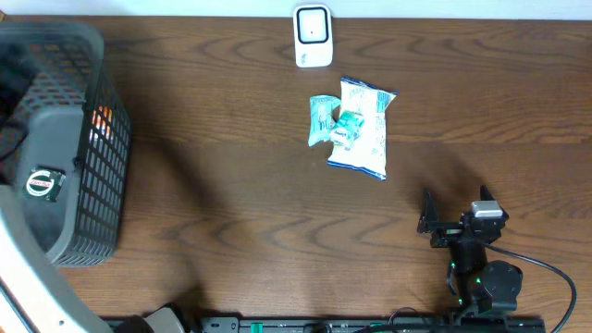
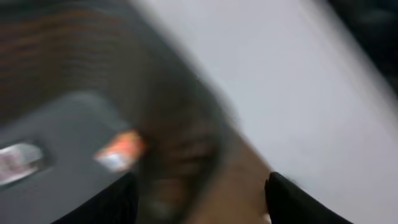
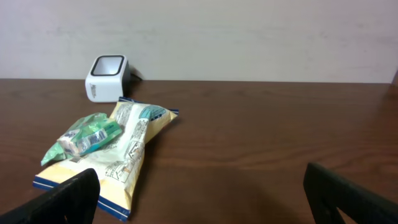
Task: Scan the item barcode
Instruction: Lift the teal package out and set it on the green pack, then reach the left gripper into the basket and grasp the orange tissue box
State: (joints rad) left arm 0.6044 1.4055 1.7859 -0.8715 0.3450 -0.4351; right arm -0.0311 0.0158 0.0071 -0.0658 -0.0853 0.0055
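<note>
No legible text anywhere. Print on white-blue snack bag (image 3: 127, 155): too small to read. Green packet (image 3: 87, 137): same. Round red-white mark (image 1: 40, 183) on packet inside black basket (image 1: 104, 190): unreadable.

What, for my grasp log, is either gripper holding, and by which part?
Nothing seen held: right gripper open and empty; left gripper open over the basket, view blurred.
</note>
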